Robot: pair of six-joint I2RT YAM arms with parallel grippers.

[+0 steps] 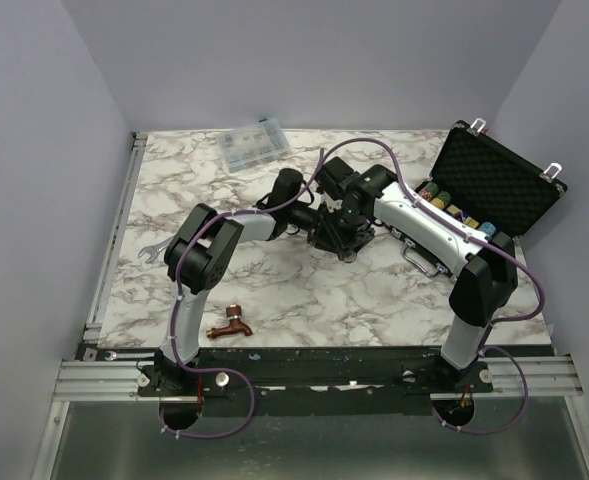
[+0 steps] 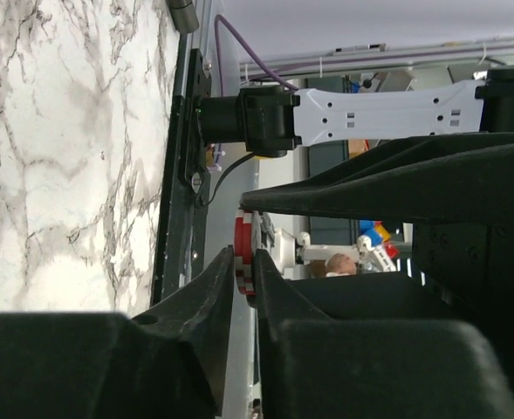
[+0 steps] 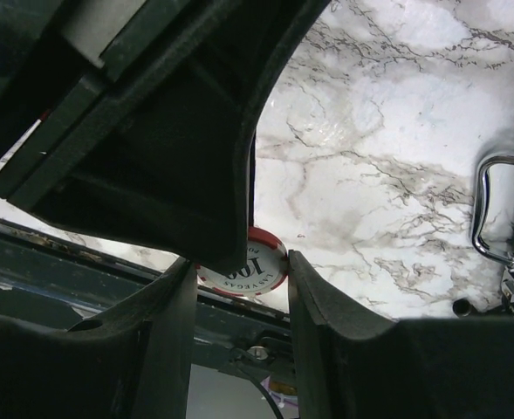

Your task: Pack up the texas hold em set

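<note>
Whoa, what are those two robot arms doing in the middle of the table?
They're packing up a poker set. Both arms meet over the middle of the table, sharing one red poker chip. The right hand grips it across its width, and the left hand pinches its flat faces, as if passing it over. The black case sits open at the back right, with rows of coloured chips inside.

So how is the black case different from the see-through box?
The black poker case is bigger; the clear compartment box is smaller. The case is dark and stands open, lid tilted up; the box is see-through and lies flat. The case sits at the table's right edge, the box at the far side. Both rest on the marble table.
</note>
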